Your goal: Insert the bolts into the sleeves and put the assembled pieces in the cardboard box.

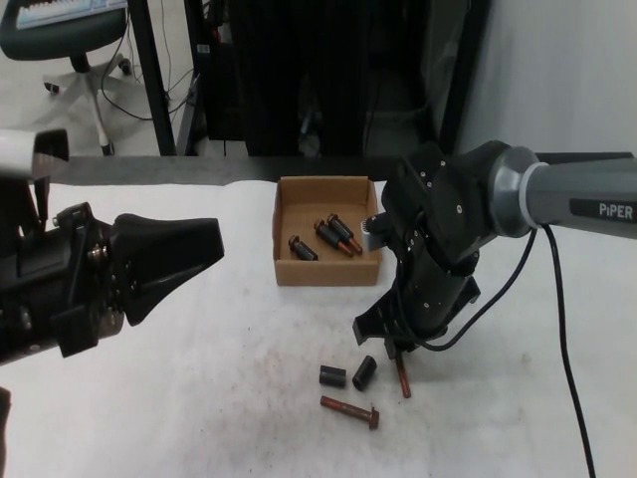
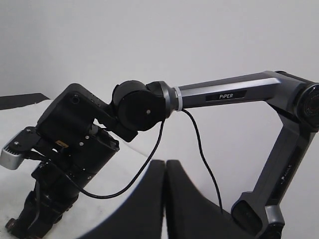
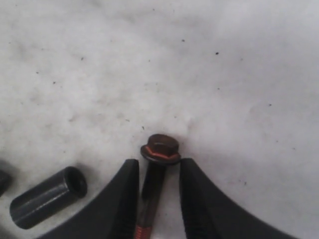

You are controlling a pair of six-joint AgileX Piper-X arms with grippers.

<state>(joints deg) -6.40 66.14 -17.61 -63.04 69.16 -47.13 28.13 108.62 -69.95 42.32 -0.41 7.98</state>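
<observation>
Right end effector (image 3: 158, 163) narrowly open astride a bolt (image 3: 159, 148) on the table (image 3: 209, 69), a sleeve (image 3: 47, 199) beside it; left end effector (image 2: 165, 164) closed, empty; white lettering (image 1: 601, 209) on right arm (image 1: 542, 189).

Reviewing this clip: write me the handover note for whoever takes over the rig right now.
Right gripper: open, fingers either side of a bolt lying on the bench, not yet gripped.
Left gripper: shut, empty, away from the parts.
Done: three assembled pieces lie in the cardboard box.
Left: one sleeve, another sleeve and a second bolt lie loose near the right gripper. Two assemblies remain to make and box.
</observation>
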